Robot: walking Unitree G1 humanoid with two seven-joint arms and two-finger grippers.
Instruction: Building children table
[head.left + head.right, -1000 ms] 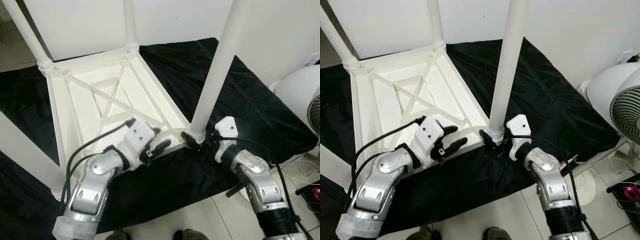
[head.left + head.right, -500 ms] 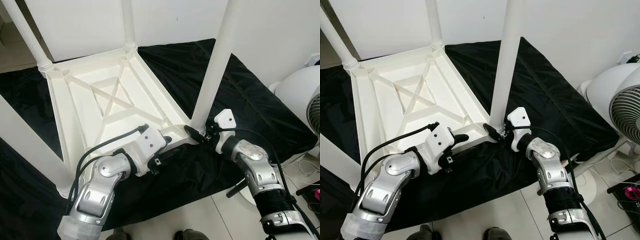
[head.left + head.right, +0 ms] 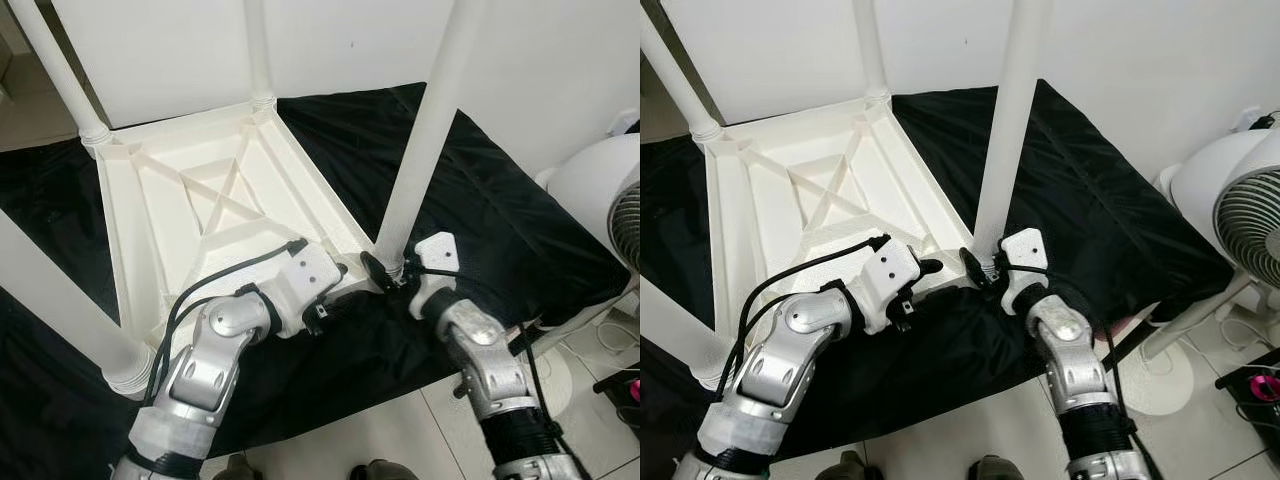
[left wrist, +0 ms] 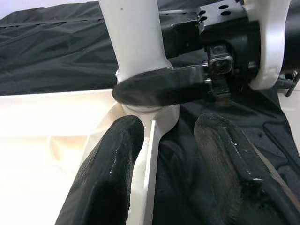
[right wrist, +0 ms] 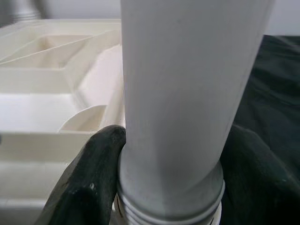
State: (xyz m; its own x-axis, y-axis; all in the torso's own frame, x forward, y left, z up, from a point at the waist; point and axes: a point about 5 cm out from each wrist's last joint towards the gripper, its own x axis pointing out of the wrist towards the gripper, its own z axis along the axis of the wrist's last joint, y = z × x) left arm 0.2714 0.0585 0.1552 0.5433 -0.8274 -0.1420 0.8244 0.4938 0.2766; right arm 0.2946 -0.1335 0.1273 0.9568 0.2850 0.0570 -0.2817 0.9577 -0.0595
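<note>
We are at the step of fixing a leg into the white plastic children table top (image 3: 190,200), which lies upside down on a black cloth (image 3: 500,200) spread over a raised table. Our right gripper (image 3: 385,278) is closed around the base of the round white plastic table leg (image 3: 425,150), which stands upright in the near corner socket on our right side; in the right wrist view its two black fingers (image 5: 89,187) press the leg from both sides just above the threaded collar. Our left gripper (image 4: 164,154) straddles the near rim of the table top just beside that corner: one finger lies on the inside of the white rim, the other over the cloth outside, with the jaws apart and the rim between them. We judge that it steadies the top while the right one works on the leg.

Other white legs (image 3: 65,75) already stand in the other corners, so we think this is among the last legs. The next move probably calls for turning the leg in its socket until it sits firmly, while the top is kept from sliding on the cloth. A white round fan (image 3: 1240,215) stands near on the right.
</note>
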